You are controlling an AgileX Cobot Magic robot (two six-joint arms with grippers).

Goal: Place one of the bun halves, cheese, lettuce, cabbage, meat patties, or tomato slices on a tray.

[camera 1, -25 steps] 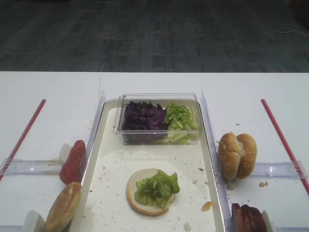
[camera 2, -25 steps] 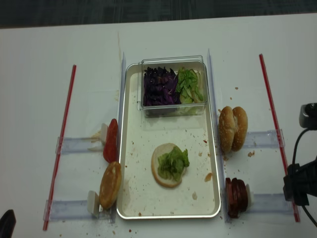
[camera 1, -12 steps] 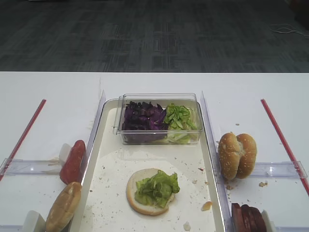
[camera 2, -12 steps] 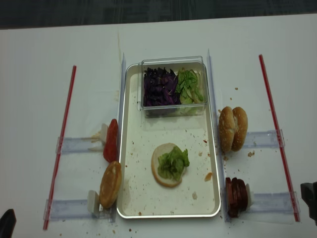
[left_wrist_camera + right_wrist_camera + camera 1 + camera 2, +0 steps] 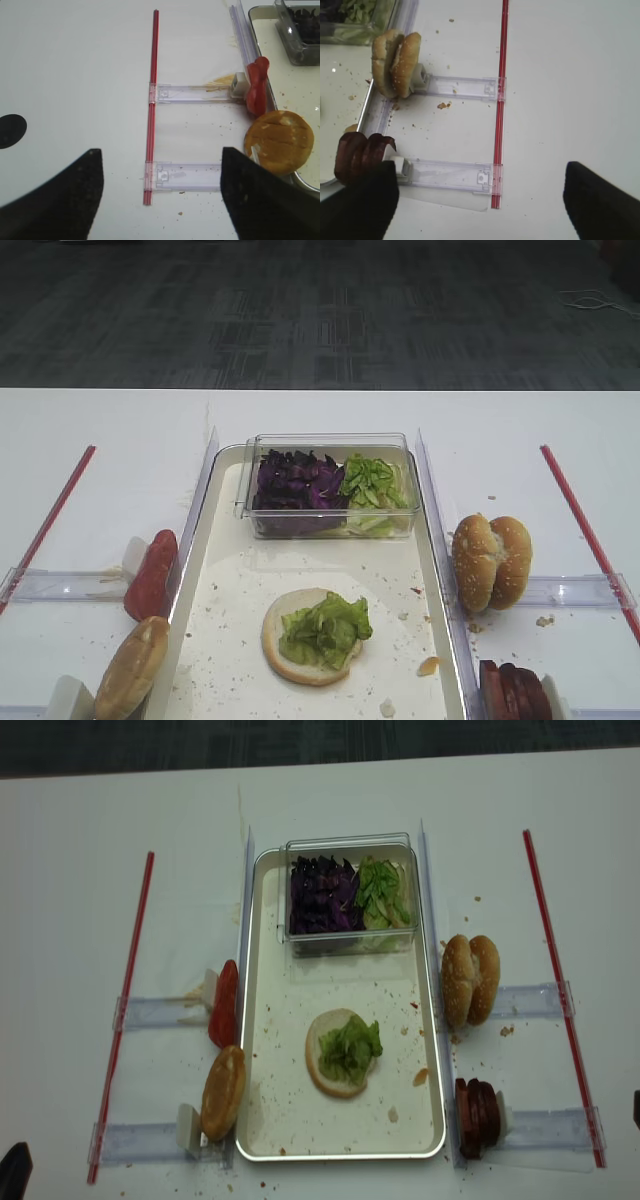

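Over on the far left, the left gripper (image 5: pixel 160 200) is hanging above bare white table (image 5: pixel 100 430), its two dark fingers (image 5: pixel 55 200) standing wide apart with nothing between them; a red strip (image 5: pixel 151 100) and clear plastic rails (image 5: pixel 192 93) are lying under the gap. Just to the right of those fingers, a bun half (image 5: pixel 278 141) is standing on edge against the tray's left rim, and the tomato slices (image 5: pixel 256 85) are standing beyond it, neither touching the fingers.

In the middle, the white tray (image 5: pixel 272 1110) is sitting speckled with crumbs. A bun half cut-face up (image 5: pixel 322 1070) is lying on it with a clump of lettuce (image 5: pixel 350 1048) resting on top. At the tray's far end a clear plastic box (image 5: pixel 350 842) is holding purple cabbage (image 5: pixel 322 898) on the left and more green lettuce leaves (image 5: pixel 385 895) on the right.

Right of the tray, two sesame bun halves (image 5: pixel 470 980) are standing on edge together, and nearer the front the meat patties (image 5: pixel 475 1116) are stacked on edge against a rail stop. The right gripper (image 5: pixel 480 200) is hovering over the table beside a second red strip (image 5: pixel 500 100), fingers (image 5: pixel 362 205) spread as wide as they go and gripping nothing; the patties (image 5: pixel 357 155) are sitting well below the left finger and to its left, outside the gap, while the sesame buns (image 5: pixel 396 62) are standing farther ahead.
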